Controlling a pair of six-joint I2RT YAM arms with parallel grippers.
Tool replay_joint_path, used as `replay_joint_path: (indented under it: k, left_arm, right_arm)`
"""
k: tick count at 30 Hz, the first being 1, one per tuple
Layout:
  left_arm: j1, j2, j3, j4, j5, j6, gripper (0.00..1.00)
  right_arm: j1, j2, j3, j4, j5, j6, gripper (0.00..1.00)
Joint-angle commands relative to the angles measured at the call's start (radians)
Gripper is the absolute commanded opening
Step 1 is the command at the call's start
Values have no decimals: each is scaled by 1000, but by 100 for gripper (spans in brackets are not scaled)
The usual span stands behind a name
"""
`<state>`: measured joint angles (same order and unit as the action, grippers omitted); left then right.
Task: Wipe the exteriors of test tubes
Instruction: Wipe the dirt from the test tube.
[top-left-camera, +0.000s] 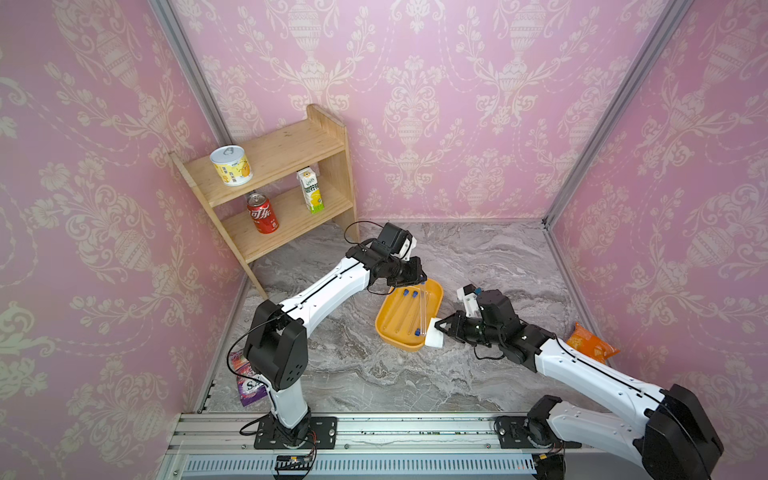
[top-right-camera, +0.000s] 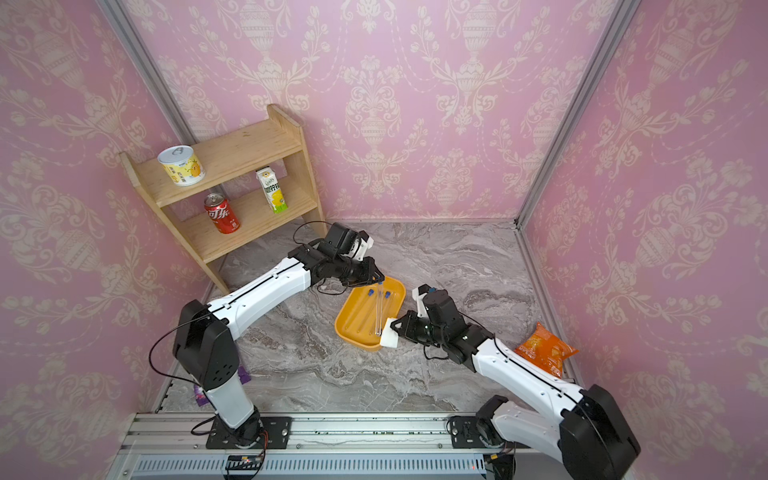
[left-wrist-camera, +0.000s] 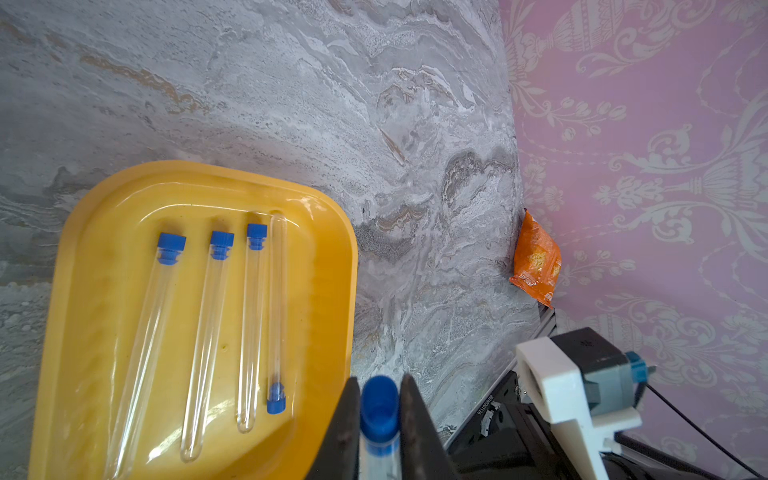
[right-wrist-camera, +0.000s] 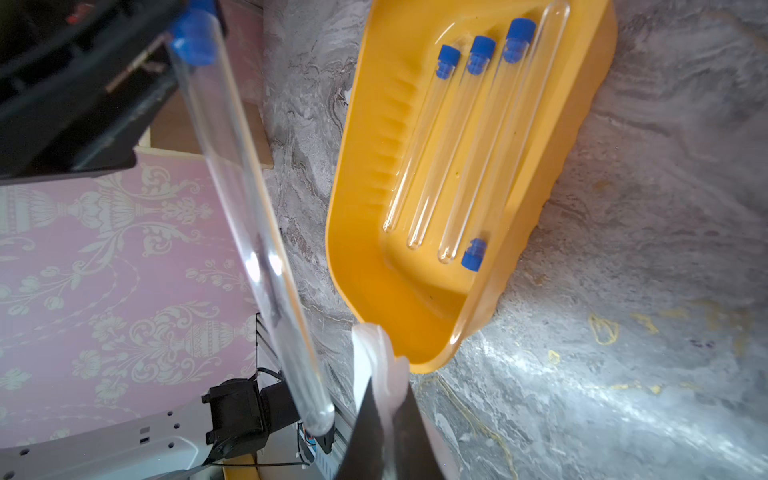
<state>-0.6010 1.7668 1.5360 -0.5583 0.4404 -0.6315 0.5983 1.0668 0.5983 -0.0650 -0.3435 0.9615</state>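
Tube up, pad at the ready

The left fingers (left-wrist-camera: 409, 419) pinch one clear blue-capped test tube (top-left-camera: 423, 307) by its cap end over the yellow plastic tray (left-wrist-camera: 75, 249), where four more tubes (left-wrist-camera: 208, 332) lie side by side. The right fingers (right-wrist-camera: 363, 440) are clamped on a white wiping pad (top-left-camera: 434, 337) just beside the held tube's rounded tip.

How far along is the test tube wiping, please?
Done: cannot tell; four test tubes lie in the yellow tray. In hand: left gripper holds a fifth tube by its cap end; right gripper holds the white pad beside its lower end. Left: wiping it, perhaps others.
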Motion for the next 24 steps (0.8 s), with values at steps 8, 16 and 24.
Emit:
replay_joint_path:
  k: [8, 16, 24]
  left_arm:
    - [-18, -28, -28, 39, 27, -36, 15]
    - [-23, -35, -36, 42, 29, -39, 15]
    - [-23, -47, -38, 38, 32, -35, 15]
  right_arm:
    - [4, 33, 97, 10, 26, -16, 0]
    - [-22, 118, 225, -11, 65, -52, 0]
    - [-89, 237, 354, -12, 38, -88, 0]
